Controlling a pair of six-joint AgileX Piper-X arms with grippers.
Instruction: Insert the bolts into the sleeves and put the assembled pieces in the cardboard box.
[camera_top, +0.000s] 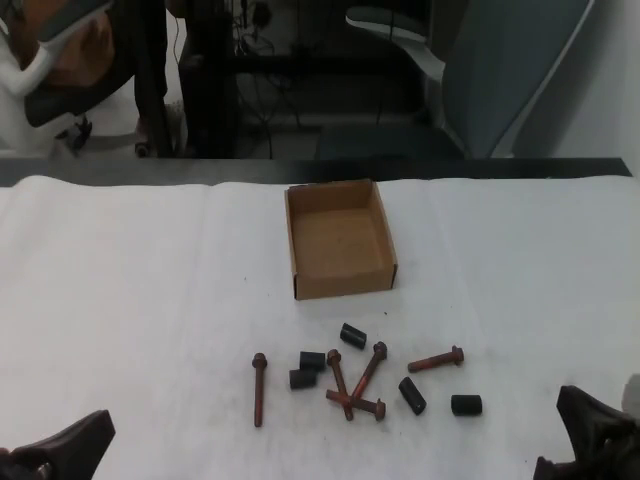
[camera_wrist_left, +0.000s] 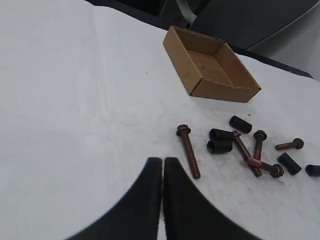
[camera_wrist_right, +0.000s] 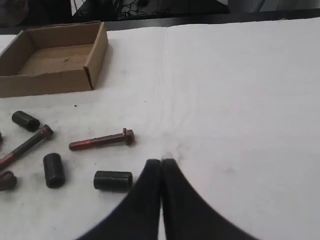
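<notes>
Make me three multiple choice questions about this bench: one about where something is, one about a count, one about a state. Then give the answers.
1. Where is the box relative to the bolts?
A) beyond them, toward the far edge of the bench
B) in front of them, at the near edge
C) on top of them

2. How many black sleeves lie on the bench?
A) three
B) five
C) eight

3. What state is the box in?
A) empty
B) holding one bolt
C) holding two sleeves

Answers:
1 A: in the high view the box sits past the cluster of parts.
2 B: five separate sleeves show among the bolts in the high view.
3 A: only the box's bare cardboard floor shows inside it.
</notes>
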